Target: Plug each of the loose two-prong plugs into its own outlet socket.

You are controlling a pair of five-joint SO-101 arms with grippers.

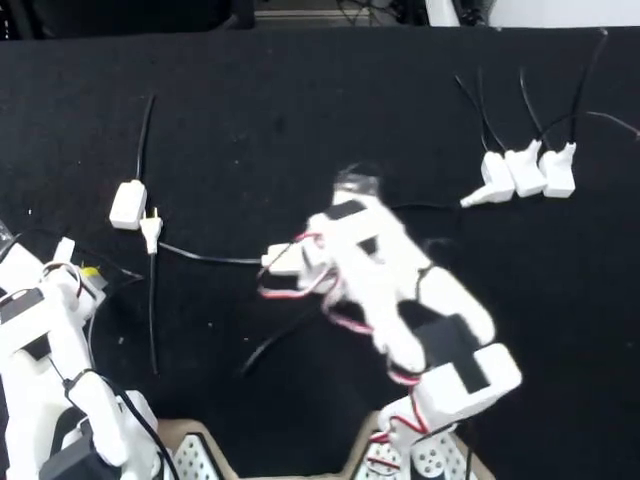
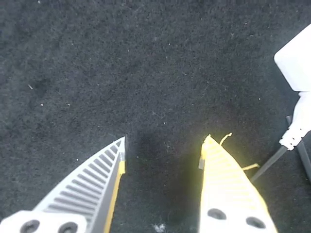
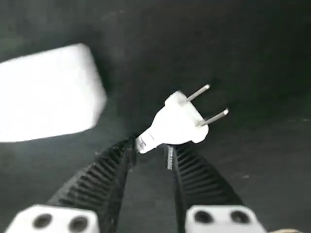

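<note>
Two loose plugs are counted. One white plastic two-prong plug (image 3: 180, 121) is gripped at its cord end by the right gripper (image 3: 149, 145), whose black ribbed jaws are closed on it. Its long axis is carried at a steep slant across the line of the jaws. Its two metal prongs are pointed away from the gripper and away from the blurred white rectangular socket block (image 3: 48, 92) seen just beside it. In the high view this gripper is held above the middle of the black cloth-covered surface (image 1: 300, 100). Whether the white piece at its tip there is plug or block cannot be told.

The second white two-prong plug (image 1: 151, 230) is laid flat toward the left of the surface. Its long axis is run from the near edge to the far edge, and its thin black cord (image 1: 153, 310) is trailed toward the near edge. It is placed just beside a small white socket block (image 1: 127, 204), from which another black cord is led toward the far edge. The left gripper (image 2: 165, 140) is held above bare surface near this pair. Its jaws, one grey and one yellow, are spread wide apart.

At the far right, three white corded blocks (image 1: 525, 168) are set side by side, each with a black cord led toward the far edge. Whether plugs are seated in them cannot be told.
</note>
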